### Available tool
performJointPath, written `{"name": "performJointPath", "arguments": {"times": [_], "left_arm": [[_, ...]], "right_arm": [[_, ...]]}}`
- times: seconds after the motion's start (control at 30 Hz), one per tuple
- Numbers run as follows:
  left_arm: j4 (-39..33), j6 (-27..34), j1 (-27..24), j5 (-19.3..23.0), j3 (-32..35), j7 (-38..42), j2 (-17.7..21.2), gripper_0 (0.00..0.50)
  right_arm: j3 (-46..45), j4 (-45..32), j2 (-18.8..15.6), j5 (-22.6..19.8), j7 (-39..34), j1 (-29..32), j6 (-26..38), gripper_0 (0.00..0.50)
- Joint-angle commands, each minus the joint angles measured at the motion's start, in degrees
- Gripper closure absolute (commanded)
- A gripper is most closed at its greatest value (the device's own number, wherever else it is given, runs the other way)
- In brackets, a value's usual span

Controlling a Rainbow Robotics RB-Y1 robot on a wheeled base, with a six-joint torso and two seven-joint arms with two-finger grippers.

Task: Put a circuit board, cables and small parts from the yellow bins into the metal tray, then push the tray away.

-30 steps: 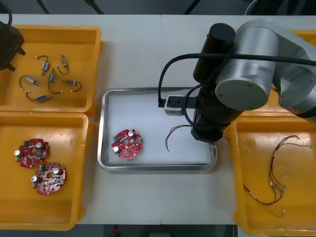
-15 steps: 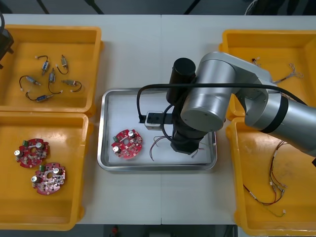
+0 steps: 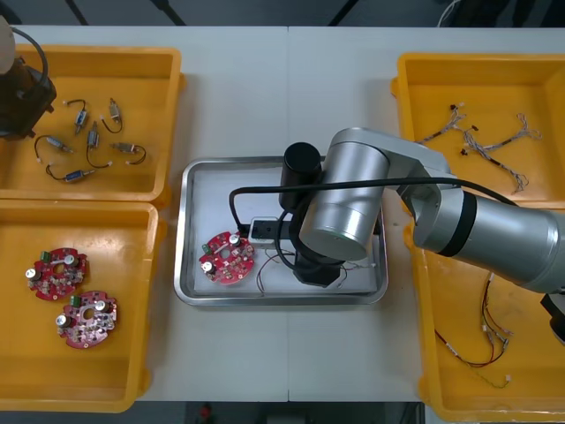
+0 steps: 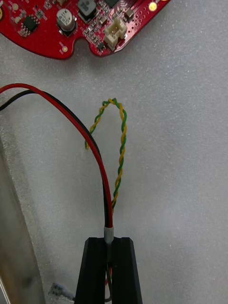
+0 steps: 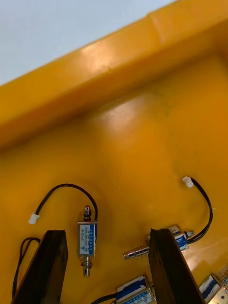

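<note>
claw (image 4: 109,243) — right — tight on cables (image 4: 98,156)

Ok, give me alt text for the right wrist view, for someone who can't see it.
The right gripper is shut on a cable of red, black and twisted yellow-green wires, which loop out over the white floor of the metal tray. A red circuit board lies beyond them.
</note>
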Motion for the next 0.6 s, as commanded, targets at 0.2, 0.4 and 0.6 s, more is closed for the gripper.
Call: {"name": "performJointPath", "arguments": {"times": [0.2,0.4,0.6], "left_arm": [[2.4,-3.1,-3.4,-0.5,-4.5,-2.9,-1.6,0.0],[3.0,-3.1,-3.3,0.2,-4.5,-3.7,-2.2,0.0],[4.3,-4.3,-3.3,1.0,-4.7,-5.0,-2.9,0.0]], "right_arm": [[0.6,-0.4,1.7,1.8,2.5,-2.0,-0.5,0.156],[0.0,-2.1,1.0,2.8,2.5,-2.0,-1.6,0.0],[-1.4,-4.4,0.1,2.5,1.9,-2.0,-0.3,0.0]]}}
